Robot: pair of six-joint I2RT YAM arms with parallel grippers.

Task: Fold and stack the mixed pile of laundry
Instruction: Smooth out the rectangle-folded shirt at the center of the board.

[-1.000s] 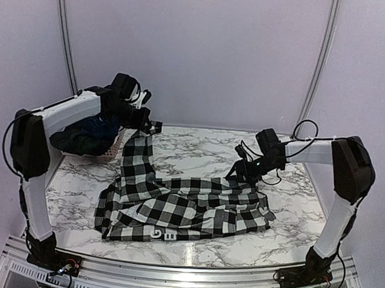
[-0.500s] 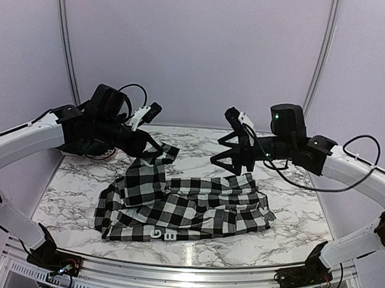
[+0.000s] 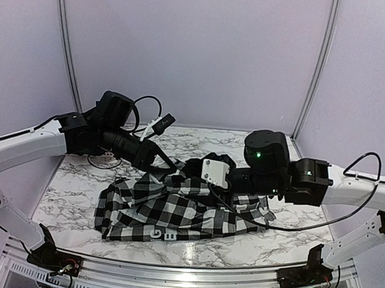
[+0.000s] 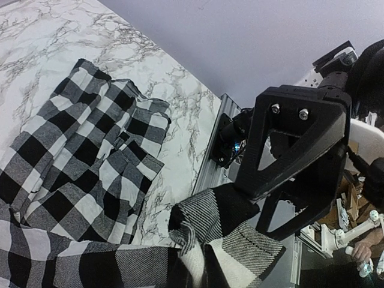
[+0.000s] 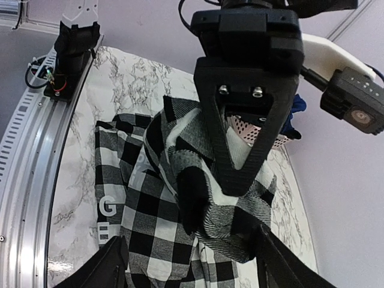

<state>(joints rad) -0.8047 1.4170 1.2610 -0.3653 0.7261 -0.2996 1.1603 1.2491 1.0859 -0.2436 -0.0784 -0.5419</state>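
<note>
The black-and-white check shirt [image 3: 176,211] lies crumpled across the marble table [image 3: 298,220], also seen in the left wrist view [image 4: 78,150] and the right wrist view [image 5: 150,228]. My left gripper [image 3: 173,163] is shut on a raised fold of it [image 4: 222,225]; the right wrist view shows that gripper [image 5: 235,183] with the cloth hanging from its tip. My right gripper [image 3: 191,166] faces it with fingers [image 5: 114,267] spread wide, one on each side of the lifted fold. A navy blue garment [image 5: 293,113] sits in a basket. No other plaid garment shows.
A perforated pink basket [image 5: 255,129] stands at the back left, mostly hidden behind the left arm in the top view. An aluminium rail [image 3: 186,273] runs along the near table edge. Pale walls close in the back and sides.
Both arms have swung in to the table's middle. The left gripper carried the shirt's fold right and lower; the right gripper travelled left to meet it.
</note>
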